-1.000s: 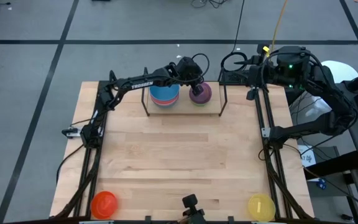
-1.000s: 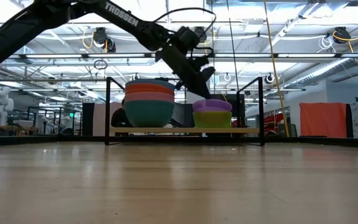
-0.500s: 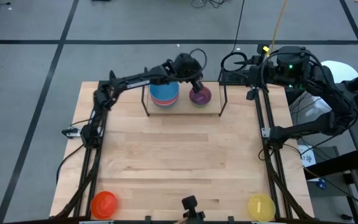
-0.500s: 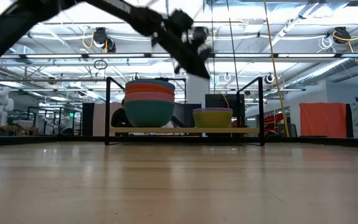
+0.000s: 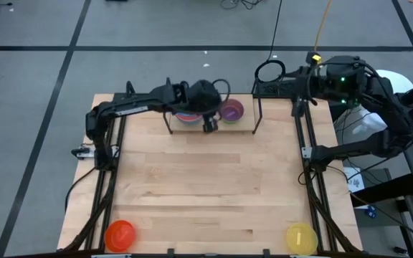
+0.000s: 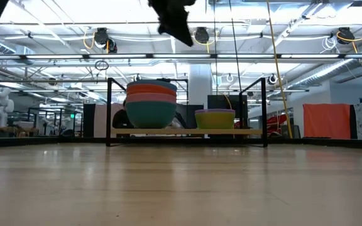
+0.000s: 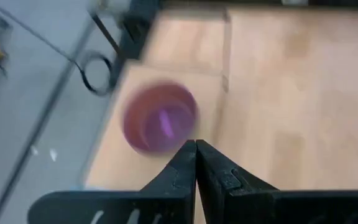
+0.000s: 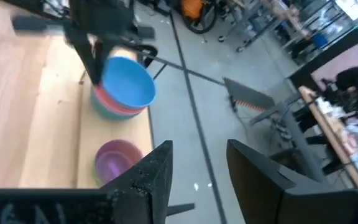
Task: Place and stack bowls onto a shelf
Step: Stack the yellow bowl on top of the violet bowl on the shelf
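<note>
Grey floor tiles crossed by dark lines surround the light-wood table (image 5: 206,186), and across the low view runs a bright hall of ceiling lights, cables and an orange panel (image 6: 327,120) at the far right. At the table's far edge stands the shelf (image 5: 244,123), black rod uprights at its ends. On it, a stack of bowls (image 6: 151,104): teal at the bottom, pink and orange above, blue on top. Just beside that, a purple bowl (image 5: 231,110) sits nested in a green bowl (image 6: 215,120). Down at the near edge, a red bowl (image 5: 119,233) sits in the left corner and a yellow bowl (image 5: 300,237) in the right, well apart. The left gripper (image 5: 209,126) hangs above the shelf's front edge, fingers pressed together, holding nothing. The right gripper (image 8: 197,168) waits off the table's far right corner, jaws part open and empty.
</note>
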